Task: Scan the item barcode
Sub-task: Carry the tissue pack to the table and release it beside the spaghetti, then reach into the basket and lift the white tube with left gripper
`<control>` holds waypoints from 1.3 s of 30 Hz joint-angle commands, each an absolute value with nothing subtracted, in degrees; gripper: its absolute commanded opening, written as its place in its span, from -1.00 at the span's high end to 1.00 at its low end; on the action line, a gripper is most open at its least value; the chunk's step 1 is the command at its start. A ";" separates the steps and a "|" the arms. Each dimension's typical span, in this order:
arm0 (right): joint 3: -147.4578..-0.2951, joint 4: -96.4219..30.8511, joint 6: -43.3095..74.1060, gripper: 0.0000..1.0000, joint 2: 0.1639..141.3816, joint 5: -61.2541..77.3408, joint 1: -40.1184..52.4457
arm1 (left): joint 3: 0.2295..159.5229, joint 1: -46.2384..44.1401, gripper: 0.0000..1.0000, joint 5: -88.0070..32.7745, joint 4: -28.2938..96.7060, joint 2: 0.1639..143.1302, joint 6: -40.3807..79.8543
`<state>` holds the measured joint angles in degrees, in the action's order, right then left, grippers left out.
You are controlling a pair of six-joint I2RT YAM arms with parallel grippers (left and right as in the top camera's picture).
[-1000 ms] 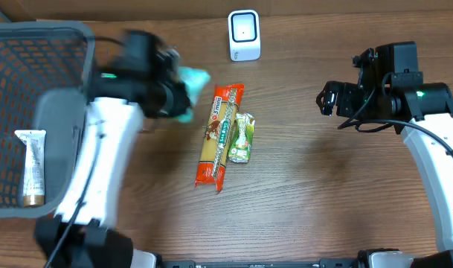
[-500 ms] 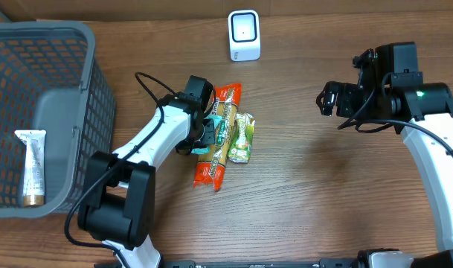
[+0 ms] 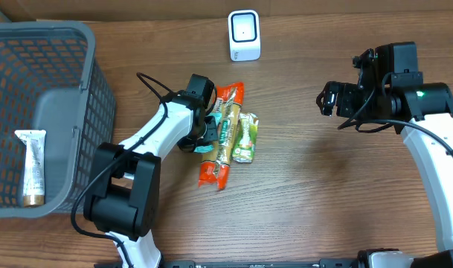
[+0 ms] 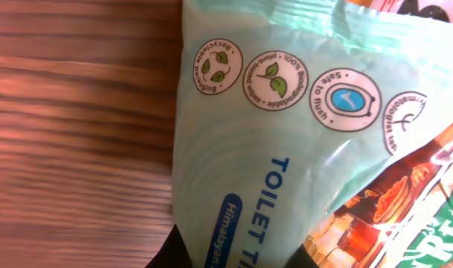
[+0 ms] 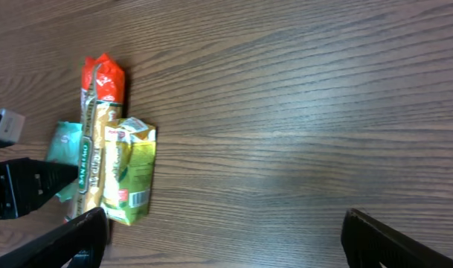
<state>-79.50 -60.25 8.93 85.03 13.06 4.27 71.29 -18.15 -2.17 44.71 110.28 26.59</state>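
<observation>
My left gripper (image 3: 203, 138) is low on the table, shut on a teal pack (image 4: 271, 134) printed "TOILET". The pack fills the left wrist view, with my dark fingertips (image 4: 174, 253) at its lower end. It lies against the left side of a long orange pasta pack (image 3: 220, 134); from the right wrist view only a teal corner (image 5: 62, 145) shows. The white scanner (image 3: 244, 35) stands at the back centre, apart from the pack. No barcode shows on the teal pack. My right gripper (image 3: 329, 99) hangs open over bare wood at the right, its fingers (image 5: 62, 242) wide apart.
A small green packet (image 3: 245, 138) lies against the pasta pack's right side, its barcode visible in the right wrist view. A grey basket (image 3: 33, 33) at the left holds a white tube (image 3: 33, 167).
The left arm swung down from mid-air with the teal pack and now rests against the pasta pack. The pasta and green packs shifted slightly right. The right arm stayed still.
</observation>
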 commanded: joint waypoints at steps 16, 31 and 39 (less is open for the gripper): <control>-80.62 -60.16 8.67 -1.00 84.99 12.95 4.78 | 79.85 -17.04 -0.04 -21.52 55.86 114.63 16.82; -80.62 -60.55 8.64 -1.00 84.99 12.93 4.78 | 133.34 -4.36 -0.99 3.36 90.67 105.82 13.76; -80.62 -60.10 8.67 -1.00 84.99 12.97 4.78 | 134.96 12.01 -1.00 8.29 96.82 99.50 13.39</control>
